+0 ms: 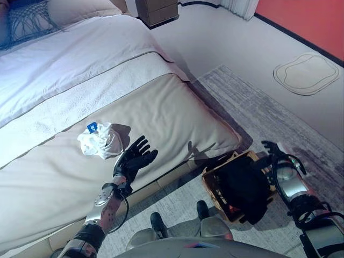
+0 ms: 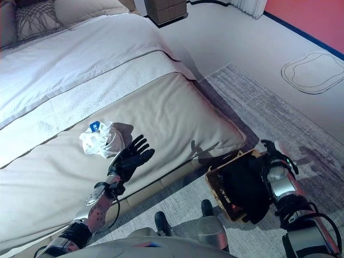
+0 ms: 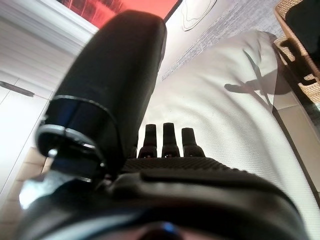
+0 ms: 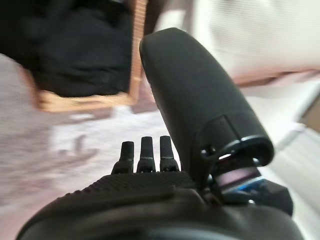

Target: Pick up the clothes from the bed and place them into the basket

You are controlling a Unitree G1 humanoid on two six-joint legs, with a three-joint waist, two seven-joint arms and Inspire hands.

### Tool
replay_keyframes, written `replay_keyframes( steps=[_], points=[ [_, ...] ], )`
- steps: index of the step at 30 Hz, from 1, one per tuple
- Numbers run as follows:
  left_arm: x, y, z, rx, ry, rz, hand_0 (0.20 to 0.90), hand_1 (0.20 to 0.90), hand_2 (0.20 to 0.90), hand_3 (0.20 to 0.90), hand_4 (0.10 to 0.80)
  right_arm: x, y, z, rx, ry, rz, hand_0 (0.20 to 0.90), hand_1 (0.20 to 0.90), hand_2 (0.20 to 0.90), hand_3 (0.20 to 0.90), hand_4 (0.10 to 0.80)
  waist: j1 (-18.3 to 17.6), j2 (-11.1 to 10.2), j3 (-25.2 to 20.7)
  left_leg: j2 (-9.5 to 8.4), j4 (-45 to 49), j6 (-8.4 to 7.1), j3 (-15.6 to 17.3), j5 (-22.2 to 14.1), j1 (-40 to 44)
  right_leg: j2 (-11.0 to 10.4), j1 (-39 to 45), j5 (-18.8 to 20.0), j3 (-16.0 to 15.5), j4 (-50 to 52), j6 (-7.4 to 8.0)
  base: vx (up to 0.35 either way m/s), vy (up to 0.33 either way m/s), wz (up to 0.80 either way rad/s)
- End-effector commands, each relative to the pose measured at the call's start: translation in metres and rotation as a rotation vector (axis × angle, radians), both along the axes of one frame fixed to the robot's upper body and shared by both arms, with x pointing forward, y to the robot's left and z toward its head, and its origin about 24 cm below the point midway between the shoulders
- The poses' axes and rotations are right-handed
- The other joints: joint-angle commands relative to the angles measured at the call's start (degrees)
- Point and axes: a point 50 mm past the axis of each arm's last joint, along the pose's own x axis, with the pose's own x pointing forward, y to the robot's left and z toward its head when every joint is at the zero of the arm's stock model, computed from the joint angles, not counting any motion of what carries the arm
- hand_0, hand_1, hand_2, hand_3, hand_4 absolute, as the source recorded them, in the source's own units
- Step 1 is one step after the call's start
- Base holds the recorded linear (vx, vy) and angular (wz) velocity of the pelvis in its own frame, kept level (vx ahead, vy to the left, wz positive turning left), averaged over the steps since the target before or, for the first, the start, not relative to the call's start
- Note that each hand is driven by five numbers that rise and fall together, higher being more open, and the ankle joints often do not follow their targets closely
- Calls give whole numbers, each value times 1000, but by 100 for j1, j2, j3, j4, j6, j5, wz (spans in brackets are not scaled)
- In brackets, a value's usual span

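Note:
A crumpled white garment (image 1: 99,140) with a small blue tag lies on the beige bed cover (image 1: 172,113). My left hand (image 1: 134,156) is open with its fingers spread. It hovers over the cover just beside the garment, on its near right, and holds nothing. In the left wrist view its fingers (image 3: 170,142) are straight over the cover. A wicker basket (image 1: 210,180) stands on the rug by the bed's corner, with black clothes (image 1: 242,185) inside. My right hand (image 1: 275,156) is open and empty at the basket's right side.
The bed's edge runs between my left hand and the basket. A grey rug (image 1: 258,107) lies beside the bed. A wooden nightstand (image 1: 157,11) and a patterned pillow (image 1: 27,21) are at the head end. A pale round mat (image 1: 306,72) lies on the floor far right.

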Motion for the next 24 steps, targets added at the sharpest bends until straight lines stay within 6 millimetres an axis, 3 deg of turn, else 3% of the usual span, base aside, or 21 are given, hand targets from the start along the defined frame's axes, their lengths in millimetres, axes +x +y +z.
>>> replay_keyframes(
  steps=[1,3,4,7,10,17,24],
  points=[
    [20,-5,23,14,-162,18,900,900,900,900,800,49,11,102,-227,-396,113,900,900,900,900,800,295,-73,-139,-176,110,35,-820,-551,24,200,-200,-207,-283,579,-133,11,-3,20],
    [20,-6,22,24,-159,17,900,900,900,900,800,58,22,121,-238,-468,140,900,900,900,900,800,360,-85,-128,-196,119,30,-890,-544,-12,197,-205,-237,-341,599,-153,-3,4,21],
    [20,-7,21,48,-158,17,900,900,900,900,800,68,38,148,-258,-580,190,900,900,900,900,800,472,-94,-115,-231,172,22,-1002,-537,-102,191,-234,-300,-431,656,-192,-10,15,18],
    [20,-9,21,97,-155,-11,900,900,900,900,800,79,52,183,-299,-673,240,900,900,900,900,800,713,-109,-94,-287,296,-14,-1199,-518,-281,145,-269,-409,-691,749,-264,-10,25,36],
    [19,-7,20,120,-153,-14,900,900,900,900,800,88,62,206,-331,-697,287,900,900,900,900,800,974,-105,-50,-352,408,-44,-1454,-469,-459,83,-290,-511,-986,834,-341,-19,32,59],
    [12,-4,20,178,-167,-82,900,900,900,900,800,103,84,230,-400,-693,343,900,900,900,900,800,1510,-93,141,-435,714,-102,-1921,-395,-749,-60,-310,-712,-1594,1096,-488,1,27,56],
    [4,-2,19,174,-183,-107,900,900,900,900,800,114,108,246,-513,-670,403,900,900,900,900,800,2150,-21,633,-656,1439,-96,-2442,-472,-1217,-237,-439,-1102,-2317,1811,-679,24,75,55]
  ],
)
